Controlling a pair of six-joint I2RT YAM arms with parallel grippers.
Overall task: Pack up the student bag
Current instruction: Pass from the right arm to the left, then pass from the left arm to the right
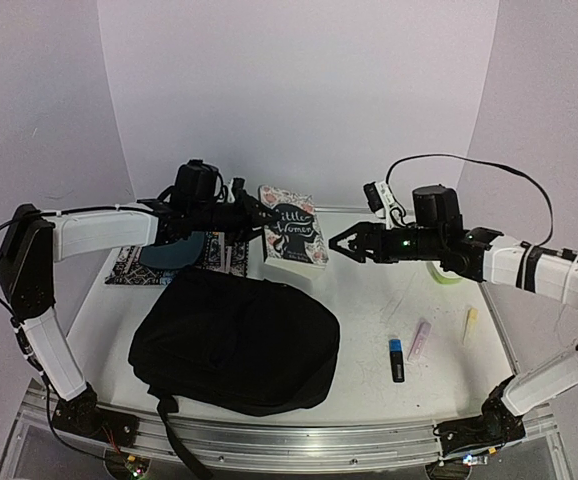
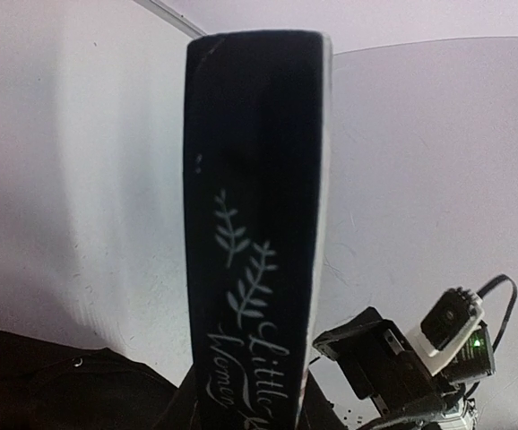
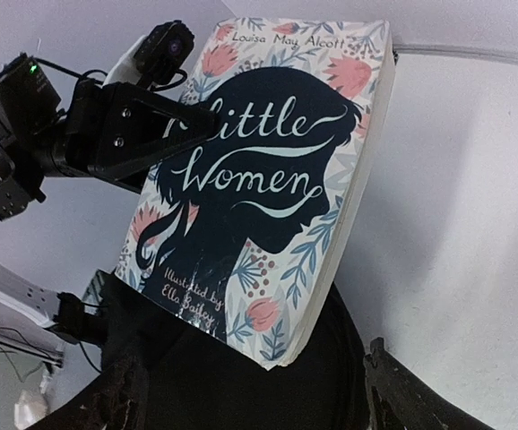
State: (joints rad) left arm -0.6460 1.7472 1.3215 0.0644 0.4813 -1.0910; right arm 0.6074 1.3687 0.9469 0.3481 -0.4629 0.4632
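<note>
The student bag (image 1: 234, 340), a large floppy black backpack, lies flat on the table's near left; it also shows in the right wrist view (image 3: 241, 376). My left gripper (image 1: 259, 215) is shut on the "Little Women" book (image 1: 292, 228) at its spine side and holds it tilted above the bag's far edge. The spine fills the left wrist view (image 2: 254, 224), and the floral cover faces the right wrist camera (image 3: 259, 179). My right gripper (image 1: 341, 243) is open and empty just right of the book, not touching it.
A dark teal plate (image 1: 179, 250) sits on a patterned mat (image 1: 129, 268) at the back left. A blue-and-black marker (image 1: 397, 358), a pink stick (image 1: 419, 340), a yellow stick (image 1: 471, 325) and a green object (image 1: 444, 272) lie on the right.
</note>
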